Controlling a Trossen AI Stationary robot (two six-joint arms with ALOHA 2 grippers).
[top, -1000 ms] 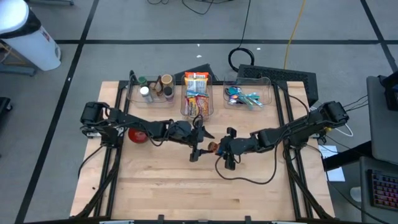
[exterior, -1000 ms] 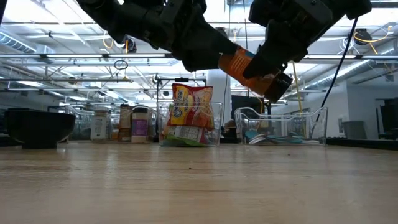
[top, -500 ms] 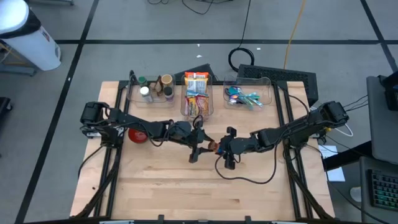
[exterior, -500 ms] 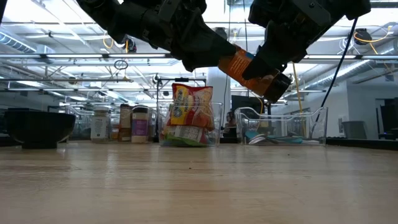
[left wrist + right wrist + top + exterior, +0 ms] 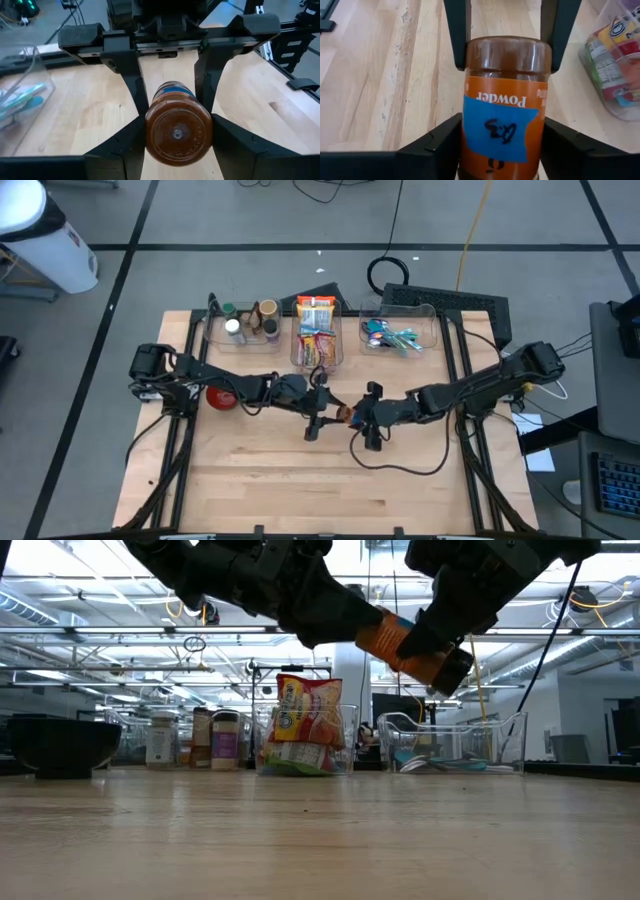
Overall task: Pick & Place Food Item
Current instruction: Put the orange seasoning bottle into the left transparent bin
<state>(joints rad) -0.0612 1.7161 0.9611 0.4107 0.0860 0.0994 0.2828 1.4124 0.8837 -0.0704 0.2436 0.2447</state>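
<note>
handing over powder jar (image 5: 502, 105) mid-air: left gripper (image 5: 322, 412) clamps it; right gripper (image 5: 368, 418) loosening, must withdraw next.

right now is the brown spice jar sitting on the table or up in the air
In the air. The spice jar hangs tilted well above the table, between the left gripper and right gripper, nothing beneath it.

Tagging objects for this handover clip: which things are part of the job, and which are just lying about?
In the job: spice jar, left pincer and right pincer, both around it above the table.

Lying about: red bowl, snack bin, jar bin, utensil bin.
</note>
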